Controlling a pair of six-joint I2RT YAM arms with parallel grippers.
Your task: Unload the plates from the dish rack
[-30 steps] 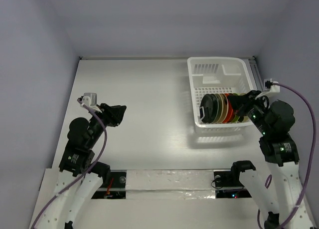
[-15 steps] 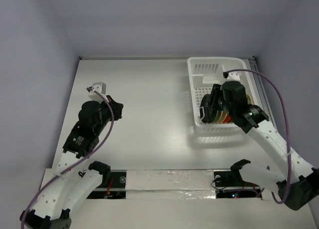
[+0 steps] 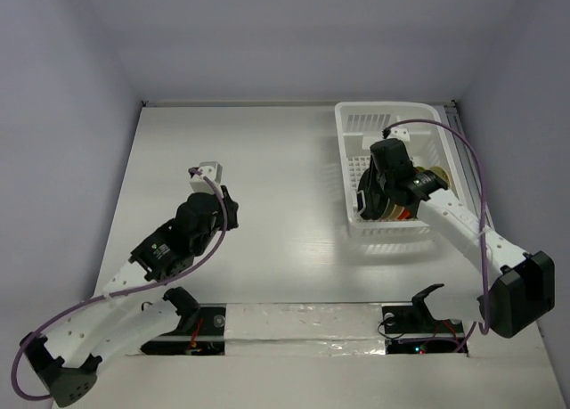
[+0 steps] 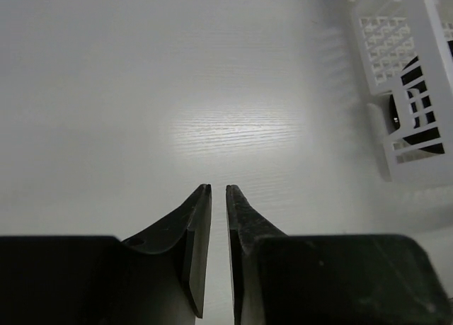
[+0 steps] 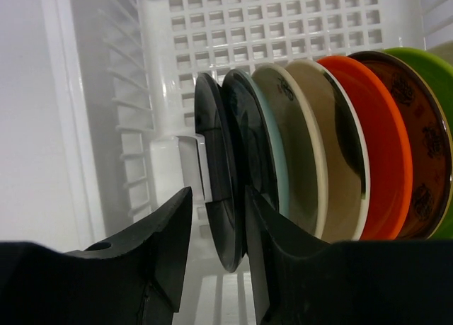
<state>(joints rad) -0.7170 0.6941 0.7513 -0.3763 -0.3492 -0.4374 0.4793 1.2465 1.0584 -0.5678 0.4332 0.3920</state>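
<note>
The white dish rack (image 3: 388,109) stands at the table's back right, and several plates (image 3: 403,204) stand on edge in its near end. In the right wrist view the row runs black plate (image 5: 216,162), dark plate (image 5: 255,148), cream (image 5: 304,155), orange (image 5: 379,162), brown (image 5: 417,148), green (image 5: 435,66). My right gripper (image 5: 216,192) is open and straddles the black plate's rim, with a gap on its left side. My left gripper (image 4: 218,190) hovers over bare table left of the rack (image 4: 432,56), with a narrow slit between its fingers and nothing in it.
The rack's slotted left wall (image 5: 131,134) lies close to the right gripper's left finger. The rack's far half (image 3: 378,128) holds no plates. The table (image 3: 267,159) is bounded by grey walls at the back and sides.
My right arm swung from the rack's right side to above the plates, and its jaws opened around the black plate. The left arm reached rightward toward the table's middle.
</note>
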